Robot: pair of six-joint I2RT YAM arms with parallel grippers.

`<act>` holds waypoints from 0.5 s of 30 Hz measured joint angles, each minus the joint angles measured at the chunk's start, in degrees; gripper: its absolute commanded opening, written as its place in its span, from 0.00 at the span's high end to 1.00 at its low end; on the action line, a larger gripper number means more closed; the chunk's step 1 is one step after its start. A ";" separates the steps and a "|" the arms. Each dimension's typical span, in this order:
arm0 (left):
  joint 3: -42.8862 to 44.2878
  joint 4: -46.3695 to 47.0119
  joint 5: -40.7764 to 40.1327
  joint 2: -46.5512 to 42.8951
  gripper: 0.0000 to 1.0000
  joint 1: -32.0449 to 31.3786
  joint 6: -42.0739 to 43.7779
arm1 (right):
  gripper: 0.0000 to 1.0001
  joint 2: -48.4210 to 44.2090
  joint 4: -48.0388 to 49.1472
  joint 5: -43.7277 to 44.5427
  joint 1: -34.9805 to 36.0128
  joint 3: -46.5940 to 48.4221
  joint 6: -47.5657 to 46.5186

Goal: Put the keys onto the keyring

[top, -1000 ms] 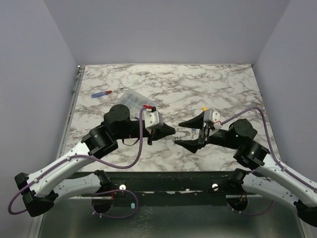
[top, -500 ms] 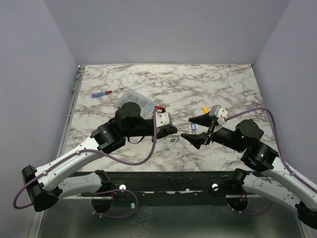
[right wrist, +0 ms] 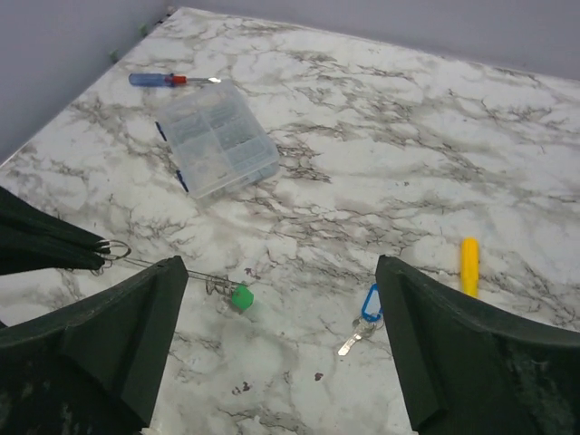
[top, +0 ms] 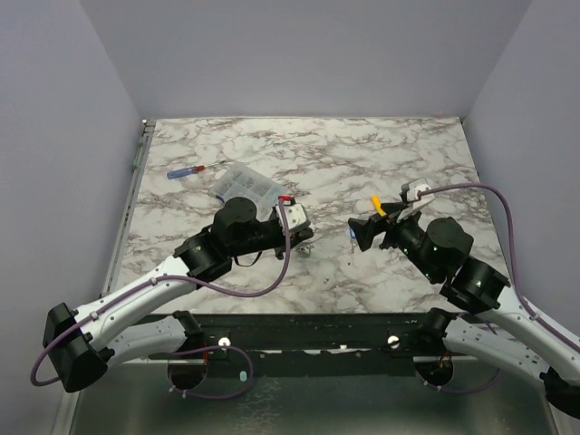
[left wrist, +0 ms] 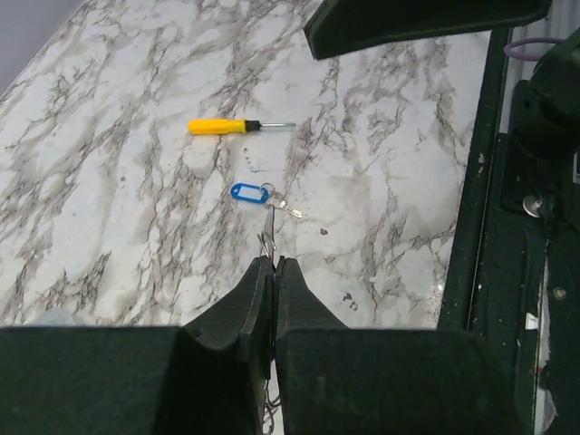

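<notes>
My left gripper [left wrist: 272, 264] is shut on the keyring [left wrist: 268, 237], a thin silver wire that sticks out past its fingertips. In the right wrist view the keyring wire [right wrist: 163, 266] runs from the left gripper [right wrist: 54, 246] to a green-headed key [right wrist: 240, 296] hanging on it well above the table. A blue-tagged key [right wrist: 370, 304] lies flat on the marble; it is also in the left wrist view [left wrist: 247, 191]. My right gripper [right wrist: 281, 268] hovers wide open above the table with nothing in it, the blue-tagged key near its right finger. From above, both grippers [top: 306, 237] [top: 362, 232] face each other.
A yellow-handled screwdriver [right wrist: 468, 265] lies just right of the blue-tagged key. A clear plastic compartment box [right wrist: 217, 138] sits behind the left gripper, and a red-and-blue screwdriver [right wrist: 168, 80] lies near the back left corner. The table's front edge rail [left wrist: 471, 227] is close by.
My right gripper has pulled back to the right and opened wider. The blue-tagged key now lies alone on the marble. My left gripper has shifted slightly left, still shut on the wire.
</notes>
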 measured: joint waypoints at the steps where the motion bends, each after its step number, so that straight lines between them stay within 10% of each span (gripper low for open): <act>1: -1.29 1.01 -0.94 -0.52 1.00 0.20 -0.33 | 0.00 0.35 0.02 1.09 0.00 0.00 0.55; 15: -3.54 4.94 -1.77 -1.49 1.00 4.09 -3.80 | 0.00 16.50 -7.04 13.14 -4.59 7.06 7.63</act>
